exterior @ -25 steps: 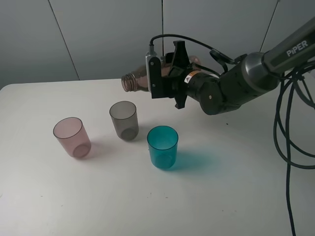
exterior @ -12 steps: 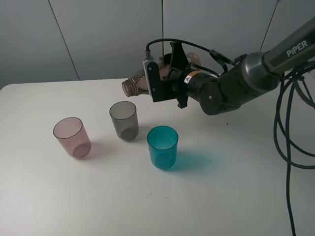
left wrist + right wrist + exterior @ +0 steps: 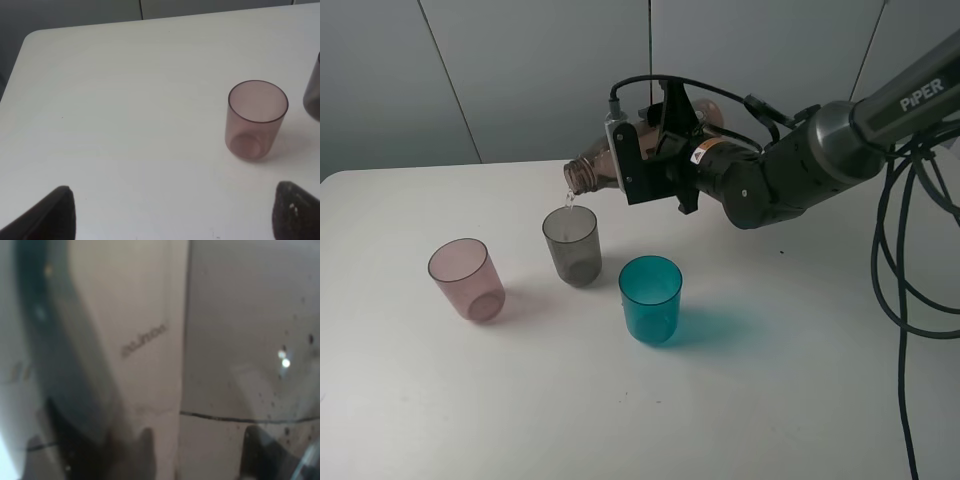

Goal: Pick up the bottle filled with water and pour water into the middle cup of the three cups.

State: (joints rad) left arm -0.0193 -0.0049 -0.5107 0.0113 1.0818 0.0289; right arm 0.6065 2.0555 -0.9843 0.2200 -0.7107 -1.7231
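My right gripper (image 3: 676, 155) is shut on the smoky brown-grey bottle (image 3: 592, 170) and holds it tipped nearly level above the table, mouth to the left and slightly down. A thin stream of water (image 3: 570, 198) falls from the mouth into the middle cup (image 3: 572, 243), the smoky grey one. The pink cup (image 3: 467, 278) stands to its left and the teal cup (image 3: 650, 298) to its front right. The right wrist view is filled by the blurred see-through bottle (image 3: 225, 365). My left gripper (image 3: 175, 220) is open and empty, over the table near the pink cup (image 3: 256, 120).
The white table (image 3: 770, 400) carries only the three cups. The right arm's black cables (image 3: 900, 280) hang at the right side. A grey wall stands behind the table's far edge. The grey cup's edge shows in the left wrist view (image 3: 313, 97).
The bottle has tipped further, its mouth dropping toward the grey cup, and water now runs out of it. The cups have not moved.
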